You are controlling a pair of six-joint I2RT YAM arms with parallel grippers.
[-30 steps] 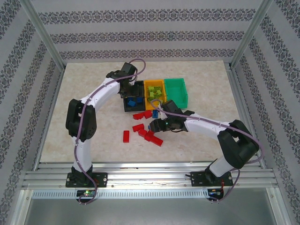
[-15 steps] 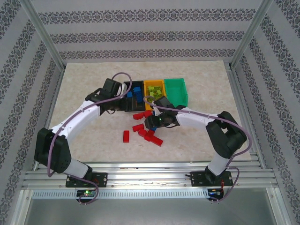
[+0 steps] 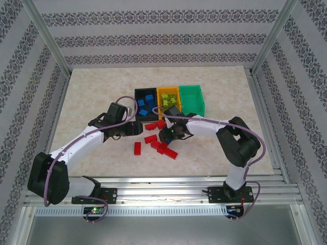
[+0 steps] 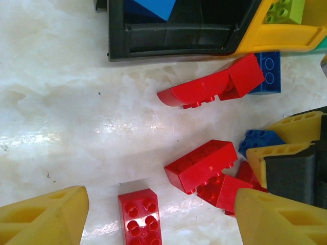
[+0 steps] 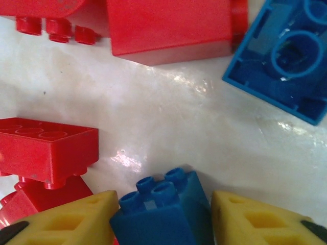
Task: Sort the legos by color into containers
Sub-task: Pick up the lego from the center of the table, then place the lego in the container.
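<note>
Left wrist view: black bin (image 4: 173,38) and yellow bin (image 4: 278,38) cut by top edge; lone red brick (image 4: 140,217) cut at bottom. Right wrist view: blue brick (image 5: 158,214) lower half off frame; upturned blue brick (image 5: 281,61) clipped at right.

bins (image 3: 146,90): 3 | red legos (image 3: 137,148) on table: about 7 | blue legos (image 4: 270,71) on table: 2

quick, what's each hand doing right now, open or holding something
Left hand: open, holding nothing, over the red legos.
Right hand: closing on a blue lego.
</note>
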